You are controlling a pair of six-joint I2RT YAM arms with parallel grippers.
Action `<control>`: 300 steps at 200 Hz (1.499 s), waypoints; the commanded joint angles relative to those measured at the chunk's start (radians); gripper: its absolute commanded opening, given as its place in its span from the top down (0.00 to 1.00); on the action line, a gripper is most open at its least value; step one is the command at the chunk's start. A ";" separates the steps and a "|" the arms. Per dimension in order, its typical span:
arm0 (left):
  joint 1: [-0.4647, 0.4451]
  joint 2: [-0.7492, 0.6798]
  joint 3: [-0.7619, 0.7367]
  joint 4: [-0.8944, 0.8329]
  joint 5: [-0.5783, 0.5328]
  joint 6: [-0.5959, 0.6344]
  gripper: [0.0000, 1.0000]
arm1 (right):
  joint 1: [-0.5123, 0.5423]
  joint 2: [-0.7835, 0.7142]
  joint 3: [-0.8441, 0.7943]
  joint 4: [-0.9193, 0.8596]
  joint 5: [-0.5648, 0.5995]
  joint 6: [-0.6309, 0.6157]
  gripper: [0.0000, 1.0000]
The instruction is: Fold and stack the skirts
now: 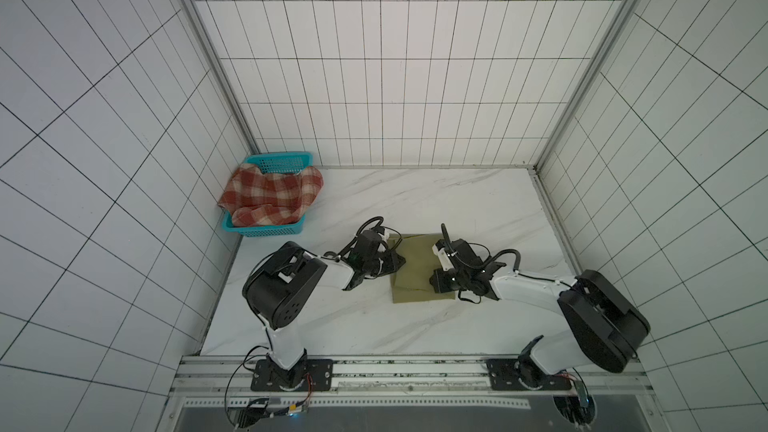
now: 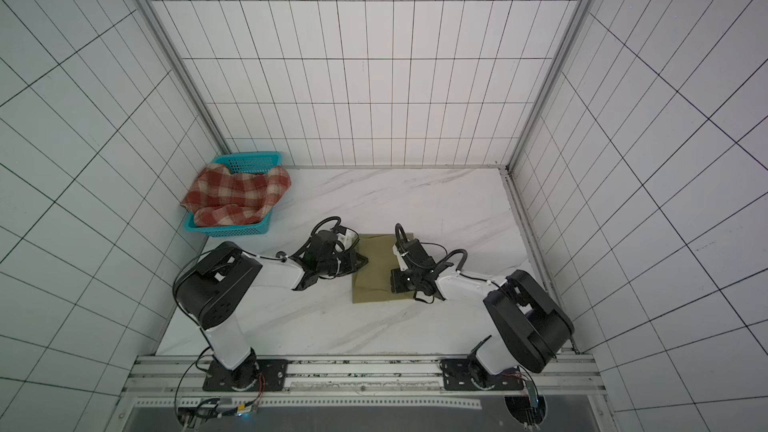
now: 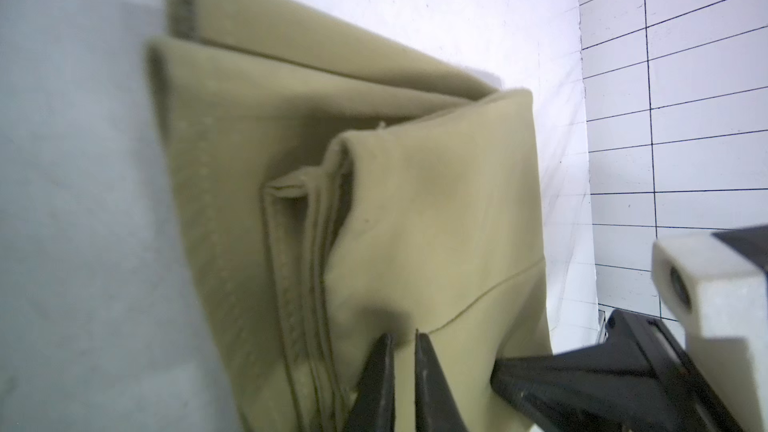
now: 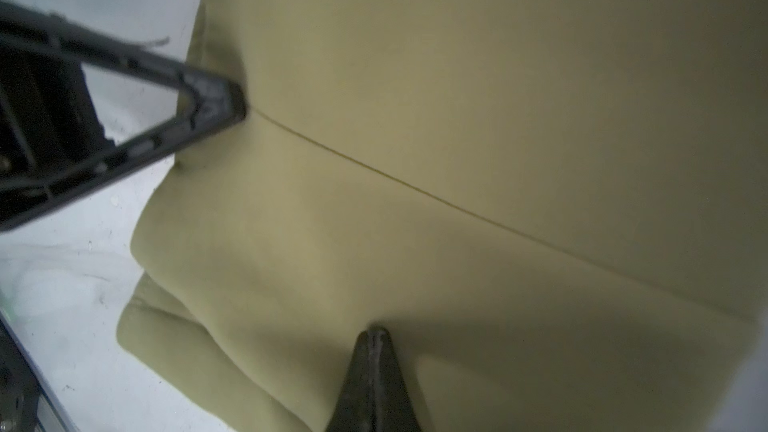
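Marble counter [image 1: 457,201] is carrying the folded olive skirt [image 1: 419,268] centrally, closed right fingers [image 4: 376,367] pressing it flat as an anchor while nearly closed left fingers [image 3: 380,371] are apparently pinching its edge.

The left arm [image 1: 336,275] rises from its base at the near edge of the bench [image 1: 415,326], elbow high, forearm running in toward the bench's middle. The left end effector [image 3: 403,336] points down with its jaws nearly together, nipping the edge of the olive skirt [image 3: 436,209]. The right arm [image 1: 528,288] mirrors it from the near right corner. The right end effector [image 4: 376,336] has its jaws fully together, tip pressed onto the same cloth.
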State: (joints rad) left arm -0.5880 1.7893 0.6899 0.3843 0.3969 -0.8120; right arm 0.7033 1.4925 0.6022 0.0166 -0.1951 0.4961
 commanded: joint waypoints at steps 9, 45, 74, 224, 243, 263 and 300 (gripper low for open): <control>0.030 -0.018 0.026 -0.053 -0.017 0.051 0.87 | 0.080 0.046 -0.005 0.010 0.029 0.058 1.00; 0.030 -0.139 0.018 -0.141 -0.013 0.086 0.87 | 0.079 0.027 0.061 -0.016 0.035 0.034 1.00; 0.016 -0.259 -0.027 -0.199 -0.020 0.085 0.87 | 0.068 -0.026 0.102 -0.055 0.037 0.002 1.00; -0.062 -0.257 -0.222 -0.149 -0.057 0.026 0.87 | -0.115 0.040 0.009 0.078 -0.058 -0.016 1.00; -0.062 -0.271 -0.223 -0.156 -0.059 0.026 0.87 | -0.115 0.049 0.001 0.083 -0.063 -0.013 1.00; -0.062 -0.296 -0.207 -0.187 -0.066 0.038 0.87 | -0.119 0.025 0.002 0.080 -0.064 -0.011 1.00; -0.062 -0.357 -0.157 -0.271 -0.086 0.070 0.87 | -0.133 -0.057 0.021 0.039 -0.076 -0.016 1.00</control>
State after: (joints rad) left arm -0.6472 1.4792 0.4927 0.1772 0.3424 -0.7677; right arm 0.5861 1.4971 0.6159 0.0822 -0.2523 0.4789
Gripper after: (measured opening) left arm 0.130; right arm 0.046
